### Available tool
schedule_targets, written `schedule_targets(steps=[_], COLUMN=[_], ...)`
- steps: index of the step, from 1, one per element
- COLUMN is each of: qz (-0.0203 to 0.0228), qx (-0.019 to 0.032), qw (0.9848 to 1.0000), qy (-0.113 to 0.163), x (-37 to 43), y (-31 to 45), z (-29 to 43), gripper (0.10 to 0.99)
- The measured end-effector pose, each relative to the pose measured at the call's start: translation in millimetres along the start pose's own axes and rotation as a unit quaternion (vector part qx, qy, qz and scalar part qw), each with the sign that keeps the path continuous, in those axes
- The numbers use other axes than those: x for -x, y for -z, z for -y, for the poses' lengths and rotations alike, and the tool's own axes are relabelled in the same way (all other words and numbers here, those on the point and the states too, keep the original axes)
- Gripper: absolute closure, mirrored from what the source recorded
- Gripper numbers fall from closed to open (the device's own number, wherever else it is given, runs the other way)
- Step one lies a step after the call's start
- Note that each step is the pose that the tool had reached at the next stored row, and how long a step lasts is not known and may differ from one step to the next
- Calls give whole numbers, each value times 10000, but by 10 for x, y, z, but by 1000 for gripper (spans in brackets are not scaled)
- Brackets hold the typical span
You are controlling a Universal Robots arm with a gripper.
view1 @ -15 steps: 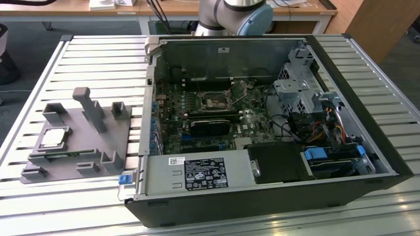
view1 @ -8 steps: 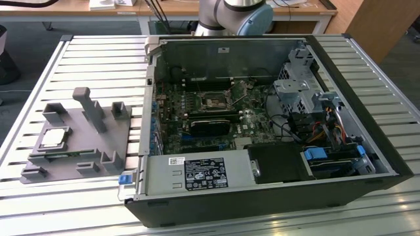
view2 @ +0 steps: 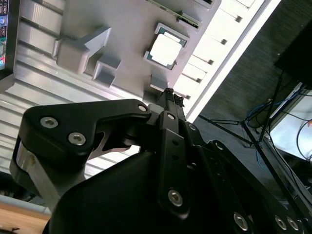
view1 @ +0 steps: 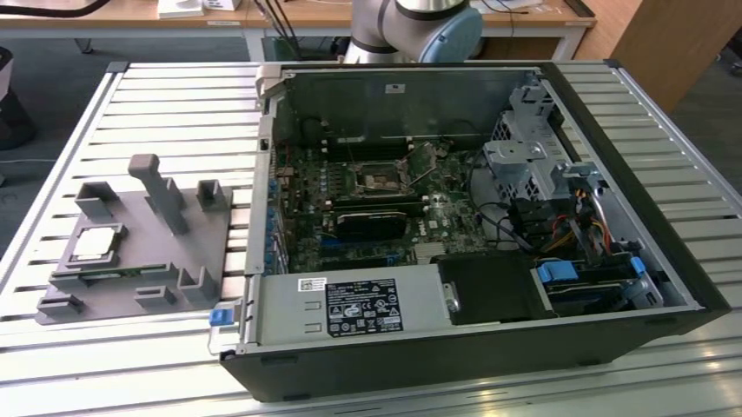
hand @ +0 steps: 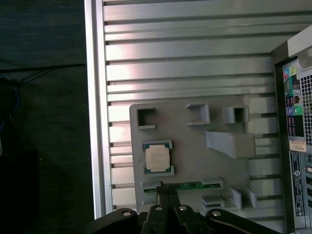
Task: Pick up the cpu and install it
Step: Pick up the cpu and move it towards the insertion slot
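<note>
The cpu [view1: 96, 243] is a small silvery square chip lying flat in a framed pocket of the grey tray [view1: 122, 295], at the exterior view's left. Both wrist views look down on the cpu [hand: 157, 158] [view2: 166, 48] from well above. My gripper [hand: 166, 189] [view2: 171, 93] hangs over the tray's edge, a short way off the chip and clear of it. Its black fingers are pressed together with nothing between them. The square black-framed socket [view1: 380, 178] sits on the motherboard inside the open computer case [view1: 487, 347].
A thin green memory stick [hand: 183, 185] lies in a tray slot beside the cpu. Grey posts and blocks [view1: 156, 187] rise from the tray. The slatted metal table [view1: 174, 95] carries tray and case. The arm's base [view1: 412, 26] stands behind the case.
</note>
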State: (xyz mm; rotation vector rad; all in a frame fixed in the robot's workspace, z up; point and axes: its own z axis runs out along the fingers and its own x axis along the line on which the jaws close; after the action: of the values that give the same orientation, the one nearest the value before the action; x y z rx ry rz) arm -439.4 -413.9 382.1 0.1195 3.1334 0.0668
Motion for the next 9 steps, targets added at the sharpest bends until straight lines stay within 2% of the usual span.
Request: schedule_targets(steps=[9], qz=[-4], qx=[-1], qw=[10000], qy=[0], x=[0], y=[-57], z=[2], gripper=[980])
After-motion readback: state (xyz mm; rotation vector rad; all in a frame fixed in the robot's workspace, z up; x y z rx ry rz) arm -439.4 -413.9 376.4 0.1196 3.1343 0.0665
